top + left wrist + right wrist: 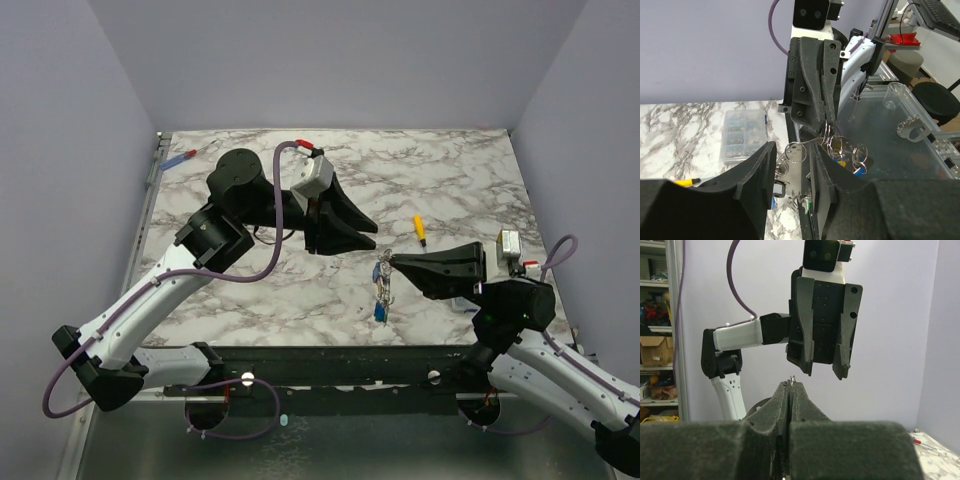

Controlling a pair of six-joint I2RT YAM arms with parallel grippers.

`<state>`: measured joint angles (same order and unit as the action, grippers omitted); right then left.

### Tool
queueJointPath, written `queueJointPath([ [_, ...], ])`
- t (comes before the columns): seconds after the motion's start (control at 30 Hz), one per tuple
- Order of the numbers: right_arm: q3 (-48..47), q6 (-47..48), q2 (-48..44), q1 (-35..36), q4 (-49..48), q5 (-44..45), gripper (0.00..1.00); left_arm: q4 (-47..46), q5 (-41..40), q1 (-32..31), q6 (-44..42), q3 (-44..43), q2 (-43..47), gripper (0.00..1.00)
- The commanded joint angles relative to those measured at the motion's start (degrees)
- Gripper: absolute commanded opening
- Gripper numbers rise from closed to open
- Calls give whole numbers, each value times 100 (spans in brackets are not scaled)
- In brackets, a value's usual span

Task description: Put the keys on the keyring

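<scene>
My right gripper (393,262) is shut on the keyring (384,270). The keys (381,295), with blue and other coloured tags, hang from it well above the marble table. In the right wrist view only a sliver of metal (792,380) shows between the shut fingertips (785,390). My left gripper (360,238) is open and empty, just left of the bunch. In the left wrist view its gripper (792,167) faces the thin rings (799,151) and the tagged keys (857,169), which hang below the right gripper (826,122).
A yellow-handled screwdriver (420,230) lies behind the right gripper and also shows in the left wrist view (685,182). A small clear plastic box (742,135) sits on the table. A blue and red tool (180,158) lies at the far left corner.
</scene>
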<state>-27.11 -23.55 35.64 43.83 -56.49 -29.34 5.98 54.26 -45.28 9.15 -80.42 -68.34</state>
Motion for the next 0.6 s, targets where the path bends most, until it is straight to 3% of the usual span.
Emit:
queueJointPath([
  [0.0, -222, -18, 19, 29, -228, -19, 1, -369, 252, -64, 183, 106, -21, 36],
  [0.57, -268, 76, 116, 32, -185, 253, 1, -1077, 181, -200, 577, 519, -24, 33],
])
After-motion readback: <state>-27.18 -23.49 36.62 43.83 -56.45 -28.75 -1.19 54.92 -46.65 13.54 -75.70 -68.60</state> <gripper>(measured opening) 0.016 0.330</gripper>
